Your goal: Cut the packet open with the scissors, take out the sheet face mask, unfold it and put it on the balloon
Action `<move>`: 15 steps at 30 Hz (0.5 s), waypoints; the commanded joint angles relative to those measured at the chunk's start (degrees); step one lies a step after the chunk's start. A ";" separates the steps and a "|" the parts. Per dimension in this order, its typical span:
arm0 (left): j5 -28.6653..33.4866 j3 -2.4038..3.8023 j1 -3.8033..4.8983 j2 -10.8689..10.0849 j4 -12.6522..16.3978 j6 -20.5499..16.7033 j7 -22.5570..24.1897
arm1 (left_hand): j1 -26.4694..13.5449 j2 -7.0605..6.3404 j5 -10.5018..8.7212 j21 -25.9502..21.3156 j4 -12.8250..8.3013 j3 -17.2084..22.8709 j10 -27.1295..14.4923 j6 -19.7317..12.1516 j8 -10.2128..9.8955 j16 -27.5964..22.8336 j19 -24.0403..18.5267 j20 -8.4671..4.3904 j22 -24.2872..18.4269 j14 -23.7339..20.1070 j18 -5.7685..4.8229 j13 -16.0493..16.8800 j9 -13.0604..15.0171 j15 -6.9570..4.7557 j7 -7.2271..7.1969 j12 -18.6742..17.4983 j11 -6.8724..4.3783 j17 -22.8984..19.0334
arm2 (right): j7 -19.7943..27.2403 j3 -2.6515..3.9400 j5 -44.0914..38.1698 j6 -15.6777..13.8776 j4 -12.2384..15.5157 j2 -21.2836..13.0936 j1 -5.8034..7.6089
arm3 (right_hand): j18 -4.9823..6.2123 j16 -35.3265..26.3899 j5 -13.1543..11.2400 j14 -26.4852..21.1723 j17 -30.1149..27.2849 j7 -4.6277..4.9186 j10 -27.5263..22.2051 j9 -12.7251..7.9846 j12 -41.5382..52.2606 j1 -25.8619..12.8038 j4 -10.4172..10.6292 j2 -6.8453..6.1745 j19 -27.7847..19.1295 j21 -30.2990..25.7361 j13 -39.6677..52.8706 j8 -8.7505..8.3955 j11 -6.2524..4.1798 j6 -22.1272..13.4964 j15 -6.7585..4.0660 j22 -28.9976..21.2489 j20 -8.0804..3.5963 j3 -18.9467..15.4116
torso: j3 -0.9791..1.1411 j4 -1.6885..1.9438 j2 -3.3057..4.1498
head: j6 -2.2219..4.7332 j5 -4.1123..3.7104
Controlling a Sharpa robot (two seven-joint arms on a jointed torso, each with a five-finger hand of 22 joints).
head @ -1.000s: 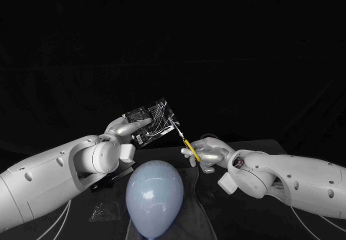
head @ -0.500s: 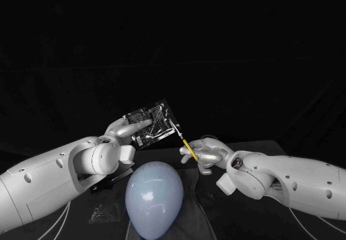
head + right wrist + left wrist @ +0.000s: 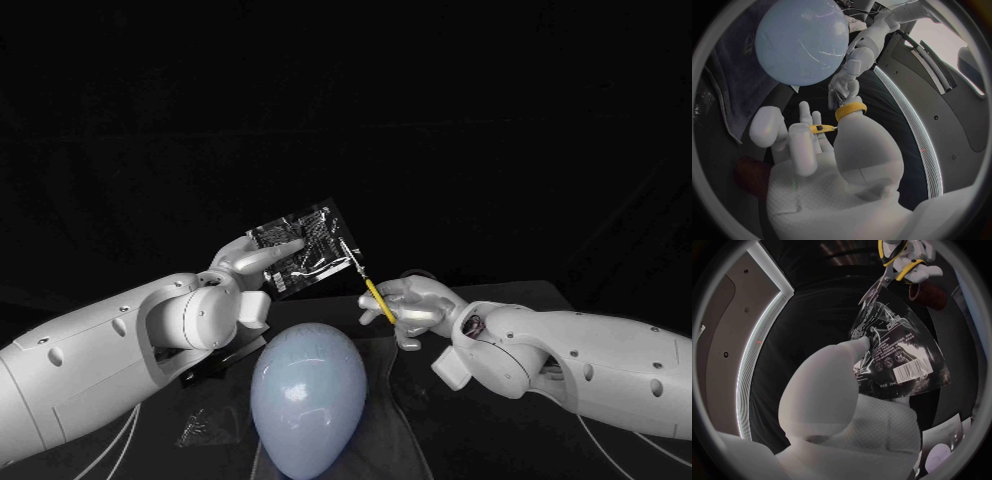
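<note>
2 hands cooperate: the left hand point(image 3: 260, 258) holds the packet point(image 3: 310, 243) aloft so the scissors point(image 3: 376, 293), gripped by the right hand point(image 3: 414, 308) at 4 o'clock, meet its edge.

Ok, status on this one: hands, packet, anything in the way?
Left hand holds packet up. Right hand holds scissors, blades at packet's corner. Balloon lies below, clear of the cut.

My matt silver left hand point(image 3: 257, 258) is gripping a glossy, crinkled plastic-film packet point(image 3: 306, 250); my right hand point(image 3: 414, 312) is holding scissors point(image 3: 371, 285) with bare metal blades and smooth yellow plastic handles. The balloon point(image 3: 307, 395) is shining, smooth and glossy.
</note>
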 commanded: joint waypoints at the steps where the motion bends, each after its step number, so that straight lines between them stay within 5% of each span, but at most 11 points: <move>1: -0.85 0.03 0.02 -0.02 0.21 1.48 0.38 | 0.22 0.58 0.17 -0.26 -0.02 0.02 0.34 -0.02 0.32 -0.25 0.06 0.12 0.02 -0.21 0.67 0.02 5.82 -0.05 0.37 -0.17 -0.12 0.05 | 0.99 0.12 -0.20 -0.16 -0.05 0.13 0.08 | 1.09 -0.20 -0.06 1.12 -0.06 3.81 -0.45 -0.07 -0.20 -0.01 -0.06 -0.48 -0.25 -0.23 -0.14 -0.07 0.14 -0.36 0.42 0.96 0.20 0.37 | 0.03 0.04 -0.01 | 0.08 -0.14; 15: -0.93 0.01 0.02 -0.31 0.73 2.31 0.66 | 0.12 0.59 0.17 -0.26 -0.12 0.07 0.33 -0.02 0.32 -0.27 0.06 0.13 0.03 -0.21 0.66 0.02 5.89 -0.04 0.37 -0.17 -0.11 0.07 | 1.72 0.13 1.35 -0.98 -0.80 0.99 0.07 | 1.06 -0.13 -0.06 1.13 -0.04 3.76 -0.26 -0.14 -0.13 -0.10 -0.14 0.00 -0.16 -0.05 -0.73 0.25 0.11 -0.09 0.42 1.01 0.24 0.90 | 0.05 0.03 0.00 | 0.30 -0.45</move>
